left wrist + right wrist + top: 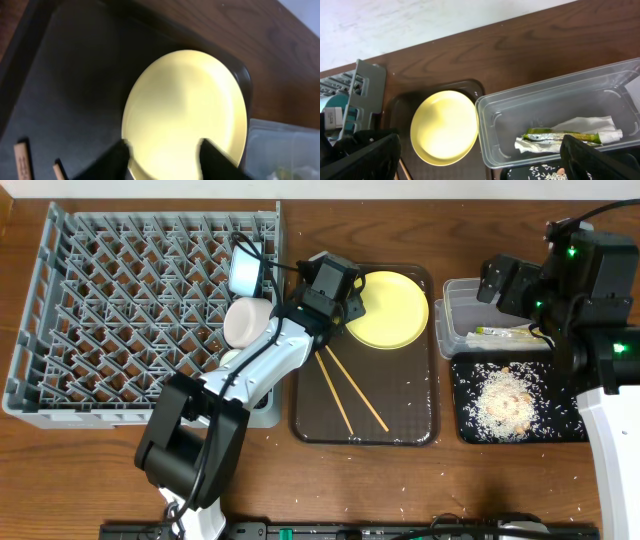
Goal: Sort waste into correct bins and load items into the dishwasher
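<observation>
left wrist: left end effector [165, 145], jaws apart, over glossy round yellow plate [185, 100], maybe touching rim.

Inside clear tub [545, 102], white wrapper [594, 125] and green packet [559, 135]; beside it, yellow plate [445, 127] on dark tray [401, 109]

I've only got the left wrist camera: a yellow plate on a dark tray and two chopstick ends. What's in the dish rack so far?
Observer: A light blue bowl and a white bowl sit at the right side of the dish rack.
Operator: Where are the wrapper and packet?
Observer: The white wrapper and green packet lie inside the clear tub.
Operator: What's the right hand doing?
Observer: The right hand is open and empty near the clear tub.
</observation>
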Available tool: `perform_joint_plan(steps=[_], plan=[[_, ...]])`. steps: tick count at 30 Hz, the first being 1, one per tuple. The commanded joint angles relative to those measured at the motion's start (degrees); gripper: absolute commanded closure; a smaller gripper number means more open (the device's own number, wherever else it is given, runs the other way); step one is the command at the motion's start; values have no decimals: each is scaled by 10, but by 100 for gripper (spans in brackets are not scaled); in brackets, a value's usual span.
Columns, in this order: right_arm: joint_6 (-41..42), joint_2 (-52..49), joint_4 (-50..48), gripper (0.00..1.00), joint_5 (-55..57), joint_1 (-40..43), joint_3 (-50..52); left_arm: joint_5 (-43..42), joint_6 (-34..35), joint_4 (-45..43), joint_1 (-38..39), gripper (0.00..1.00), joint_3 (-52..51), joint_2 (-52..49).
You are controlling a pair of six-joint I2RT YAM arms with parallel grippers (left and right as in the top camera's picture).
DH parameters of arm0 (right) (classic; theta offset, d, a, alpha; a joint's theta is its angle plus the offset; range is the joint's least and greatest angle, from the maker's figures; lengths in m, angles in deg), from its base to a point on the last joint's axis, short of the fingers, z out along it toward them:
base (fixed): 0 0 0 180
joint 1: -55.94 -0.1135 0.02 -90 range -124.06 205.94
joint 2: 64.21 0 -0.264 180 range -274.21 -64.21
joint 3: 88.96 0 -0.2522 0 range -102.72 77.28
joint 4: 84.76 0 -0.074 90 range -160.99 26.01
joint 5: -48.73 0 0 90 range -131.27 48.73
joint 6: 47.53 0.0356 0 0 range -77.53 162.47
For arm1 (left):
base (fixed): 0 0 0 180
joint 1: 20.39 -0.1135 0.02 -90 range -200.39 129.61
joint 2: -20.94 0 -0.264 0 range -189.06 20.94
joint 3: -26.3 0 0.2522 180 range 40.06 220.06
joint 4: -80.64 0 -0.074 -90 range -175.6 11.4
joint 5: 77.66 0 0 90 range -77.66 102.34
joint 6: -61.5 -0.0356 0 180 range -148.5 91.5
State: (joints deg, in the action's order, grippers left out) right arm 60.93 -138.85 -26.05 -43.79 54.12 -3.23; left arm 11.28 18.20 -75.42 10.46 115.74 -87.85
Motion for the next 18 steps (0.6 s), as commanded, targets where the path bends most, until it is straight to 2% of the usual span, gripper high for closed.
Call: perform_joint_plan(steps=[1, 9, 18], plan=[[4, -4, -1, 1, 8, 3, -3, 2, -6, 0, -3, 46, 2, -14], [4, -4, -1, 1, 8, 3, -3, -2, -3, -19, -3, 44, 2, -64], [4, -4, -1, 1, 8, 3, -3, -63, -6, -28, -26, 44, 2, -89]])
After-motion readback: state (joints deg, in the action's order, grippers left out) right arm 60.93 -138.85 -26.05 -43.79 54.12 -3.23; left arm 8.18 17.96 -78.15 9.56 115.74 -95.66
